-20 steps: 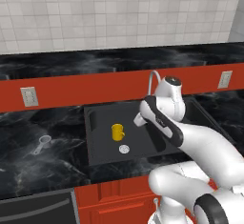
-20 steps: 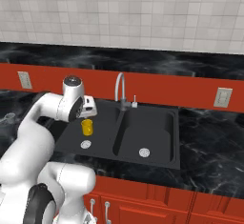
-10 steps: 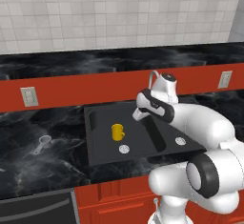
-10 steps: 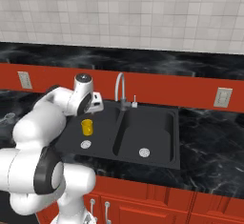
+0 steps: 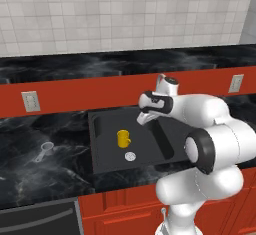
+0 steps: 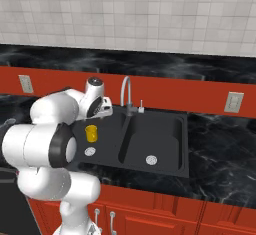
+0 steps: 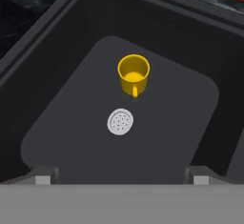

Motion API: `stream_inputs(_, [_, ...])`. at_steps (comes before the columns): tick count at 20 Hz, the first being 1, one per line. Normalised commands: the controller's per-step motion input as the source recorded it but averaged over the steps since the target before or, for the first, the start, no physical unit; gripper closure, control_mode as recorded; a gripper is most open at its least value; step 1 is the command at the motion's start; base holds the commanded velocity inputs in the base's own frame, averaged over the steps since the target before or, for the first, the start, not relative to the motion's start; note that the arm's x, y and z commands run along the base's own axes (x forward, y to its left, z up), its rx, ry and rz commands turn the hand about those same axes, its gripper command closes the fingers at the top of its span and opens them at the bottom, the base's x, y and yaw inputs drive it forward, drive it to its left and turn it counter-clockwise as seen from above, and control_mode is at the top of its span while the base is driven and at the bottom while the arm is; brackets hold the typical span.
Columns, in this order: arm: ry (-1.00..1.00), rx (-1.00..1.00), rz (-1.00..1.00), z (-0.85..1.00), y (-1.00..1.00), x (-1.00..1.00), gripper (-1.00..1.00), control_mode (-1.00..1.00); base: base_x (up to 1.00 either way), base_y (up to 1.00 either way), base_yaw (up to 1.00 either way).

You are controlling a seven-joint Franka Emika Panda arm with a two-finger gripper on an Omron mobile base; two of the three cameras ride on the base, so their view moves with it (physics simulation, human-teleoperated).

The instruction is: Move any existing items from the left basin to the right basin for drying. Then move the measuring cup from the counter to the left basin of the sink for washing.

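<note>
Swinging in from the right, the arm now hangs its gripper (image 5: 143,119) over the sink (image 5: 98,159), jaws spread wide and empty.

Largest to smallest: within the sink, the left basin (image 7: 157,123) holds the upright yellow mug (image 7: 134,74), just beyond its drain (image 7: 120,122); the right basin (image 6: 172,134) awaits it. The measuring cup (image 5: 44,150) lies on the counter (image 5: 30,171), well left of the sink, likely for later.

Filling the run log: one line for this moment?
phase: approach | gripper: open, above left basin | yellow mug: upright in left basin | measuring cup: on counter
</note>
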Motion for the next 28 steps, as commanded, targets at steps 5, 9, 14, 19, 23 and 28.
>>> stream_inputs(5, [0.05,0.00,0.02,-0.25,0.00,0.44,-1.00,-1.00,0.00,0.00,0.00])
stream_inputs(9, [0.06,0.00,0.00,-0.21,0.00,0.47,-1.00,-1.00,0.00,0.00,0.00])
stream_inputs(14, [0.05,0.00,0.00,-0.32,0.03,0.44,-1.00,-1.00,0.00,0.00,0.00])
stream_inputs(19, [0.05,0.00,0.00,-0.48,0.12,0.30,-1.00,-1.00,0.00,0.00,0.00])
stream_inputs(23, [0.05,0.00,0.00,-0.37,0.14,0.26,-1.00,-1.00,0.00,0.00,0.00])
stream_inputs(28, [0.04,0.00,0.00,-0.25,0.20,0.18,-1.00,-1.00,0.00,0.00,0.00])
